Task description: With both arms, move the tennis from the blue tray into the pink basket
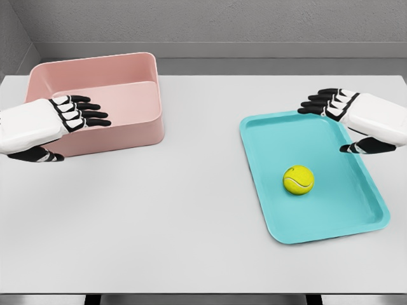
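the white table spans the view under grey walls. at 4 o'clock, the tennis ball sits in the blue tray. right hand and left hand hover, fingers spread, both arms cut off; the left partly hides the pink basket at 10.
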### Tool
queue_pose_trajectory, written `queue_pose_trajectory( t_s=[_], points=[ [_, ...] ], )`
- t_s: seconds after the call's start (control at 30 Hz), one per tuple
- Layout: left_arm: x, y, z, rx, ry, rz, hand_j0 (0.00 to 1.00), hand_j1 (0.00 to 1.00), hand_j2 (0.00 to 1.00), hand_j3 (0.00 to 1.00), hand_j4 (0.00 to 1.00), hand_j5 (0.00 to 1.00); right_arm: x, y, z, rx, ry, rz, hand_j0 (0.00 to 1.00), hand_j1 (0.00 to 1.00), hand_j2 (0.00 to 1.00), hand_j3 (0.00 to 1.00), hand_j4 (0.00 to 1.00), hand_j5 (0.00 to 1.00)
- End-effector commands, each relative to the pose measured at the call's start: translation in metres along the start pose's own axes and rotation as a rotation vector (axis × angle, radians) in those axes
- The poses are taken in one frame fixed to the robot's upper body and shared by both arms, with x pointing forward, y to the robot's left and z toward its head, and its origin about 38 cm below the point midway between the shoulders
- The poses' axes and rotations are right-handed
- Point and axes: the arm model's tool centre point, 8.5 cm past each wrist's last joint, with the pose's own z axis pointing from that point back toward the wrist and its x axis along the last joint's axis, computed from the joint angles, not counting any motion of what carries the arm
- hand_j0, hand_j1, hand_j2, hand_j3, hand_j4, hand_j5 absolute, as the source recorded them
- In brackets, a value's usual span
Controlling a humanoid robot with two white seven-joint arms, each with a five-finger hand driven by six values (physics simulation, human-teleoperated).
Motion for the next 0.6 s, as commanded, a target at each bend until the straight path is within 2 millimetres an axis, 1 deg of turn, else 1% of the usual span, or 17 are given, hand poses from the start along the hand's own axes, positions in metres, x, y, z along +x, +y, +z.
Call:
queue_pose_trajectory(
  t_s=[0.0, 0.03, 0.07, 0.13, 0.17, 0.2, 0.23, 0.3, 0.4, 0.43, 0.5, 0.57],
  points=[
    [0.000, 0.000, 0.000, 0.003, 0.000, 0.006, 1.00, 1.00, 1.00, 1.00, 1.00, 1.00, 0.000, -0.001, 0.001, -0.001, 0.001, -0.002, 1.00, 1.00, 1.00, 1.00, 1.00, 1.00],
    [0.001, -0.002, 0.000, 0.002, -0.001, 0.013, 1.00, 1.00, 1.00, 1.00, 1.00, 1.00, 0.000, 0.000, 0.000, -0.001, -0.001, -0.006, 1.00, 1.00, 1.00, 1.00, 1.00, 1.00],
    [0.001, -0.002, 0.000, 0.002, -0.001, 0.013, 1.00, 1.00, 1.00, 1.00, 1.00, 1.00, 0.000, -0.003, 0.001, -0.007, 0.002, 0.005, 1.00, 1.00, 1.00, 1.00, 1.00, 1.00],
    [0.001, -0.004, 0.000, -0.004, -0.001, 0.016, 1.00, 1.00, 1.00, 1.00, 1.00, 1.00, 0.000, 0.006, 0.001, 0.021, 0.006, 0.008, 1.00, 1.00, 1.00, 1.00, 1.00, 1.00],
    [0.001, -0.005, 0.000, -0.003, -0.001, 0.016, 1.00, 1.00, 1.00, 1.00, 1.00, 1.00, 0.002, 0.015, 0.000, 0.054, 0.003, 0.002, 1.00, 1.00, 1.00, 1.00, 1.00, 1.00],
    [0.001, -0.006, 0.000, -0.004, -0.001, 0.019, 1.00, 1.00, 1.00, 1.00, 1.00, 1.00, 0.002, 0.022, 0.000, 0.153, -0.001, 0.001, 1.00, 1.00, 1.00, 1.00, 1.00, 1.00],
    [0.002, -0.006, 0.000, -0.004, -0.002, 0.021, 1.00, 1.00, 1.00, 1.00, 1.00, 1.00, 0.003, 0.020, -0.001, 0.224, -0.007, 0.017, 1.00, 1.00, 1.00, 1.00, 1.00, 1.00],
    [0.001, -0.006, 0.001, -0.007, -0.001, 0.020, 1.00, 1.00, 1.00, 1.00, 1.00, 1.00, 0.003, 0.006, 0.000, 0.279, -0.006, 0.069, 1.00, 1.00, 1.00, 1.00, 1.00, 1.00],
    [0.000, -0.004, 0.002, -0.009, 0.003, 0.016, 1.00, 1.00, 1.00, 1.00, 1.00, 1.00, 0.003, 0.001, -0.001, 0.313, -0.001, 0.107, 1.00, 1.00, 1.00, 1.00, 1.00, 1.00],
    [0.000, -0.004, 0.002, -0.009, 0.003, 0.016, 1.00, 1.00, 1.00, 1.00, 1.00, 1.00, 0.003, 0.003, -0.002, 0.318, -0.003, 0.109, 1.00, 1.00, 1.00, 1.00, 1.00, 1.00],
    [0.000, -0.004, 0.002, -0.009, 0.003, 0.016, 1.00, 1.00, 1.00, 1.00, 1.00, 1.00, 0.006, 0.012, -0.008, 0.331, -0.022, 0.099, 1.00, 1.00, 1.00, 1.00, 1.00, 1.00],
    [0.000, -0.004, 0.002, -0.009, 0.003, 0.016, 1.00, 1.00, 1.00, 1.00, 1.00, 1.00, 0.012, 0.023, -0.025, 0.334, -0.054, 0.107, 1.00, 1.00, 1.00, 1.00, 1.00, 1.00]
  ],
)
